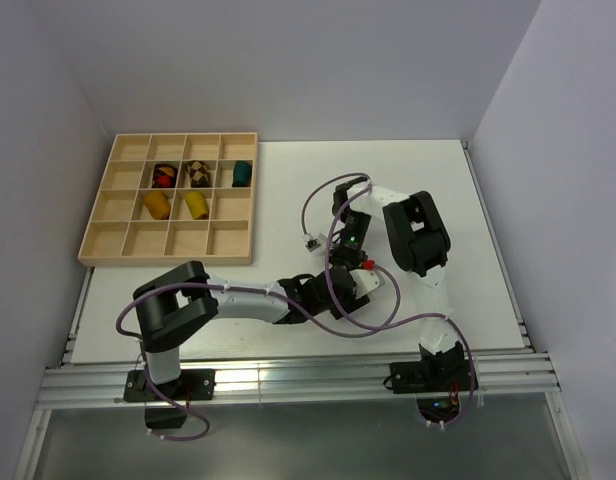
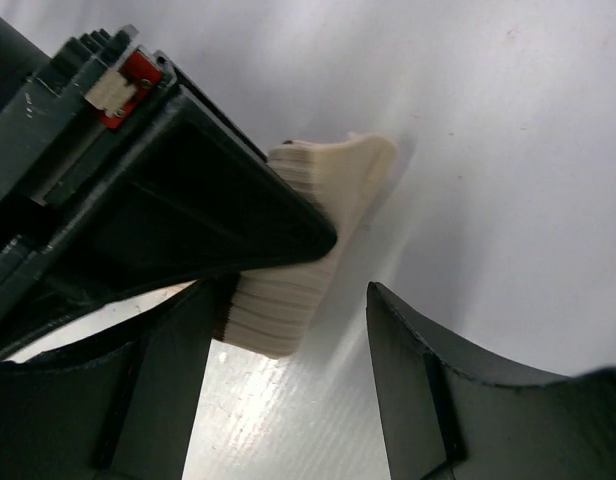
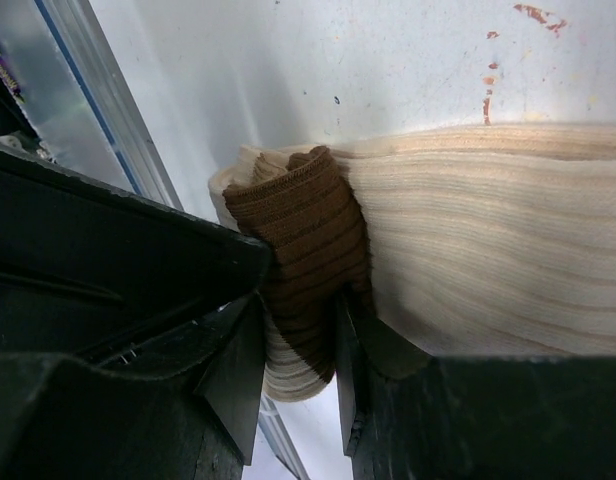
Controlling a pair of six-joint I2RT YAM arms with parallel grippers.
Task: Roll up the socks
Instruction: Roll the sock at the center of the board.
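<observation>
Left end effector (image 2: 298, 320): fingers spread apart. Right end effector (image 3: 298, 330): fingers clamped on cream sock (image 3: 488, 230). Arms folded inward, meeting mid-frame.

Left arm (image 1: 243, 297) & right arm (image 1: 416, 232): blk joints, white links, purple cables (image 1: 305, 205), small red connector (image 2: 138, 75)

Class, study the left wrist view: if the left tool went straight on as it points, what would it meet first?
Probably the cream sock, just ahead of the left tool; depth is unclear.

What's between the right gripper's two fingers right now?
The cream sock: its folded brown end is pinched in the right gripper. This shows in the right wrist view.
</observation>
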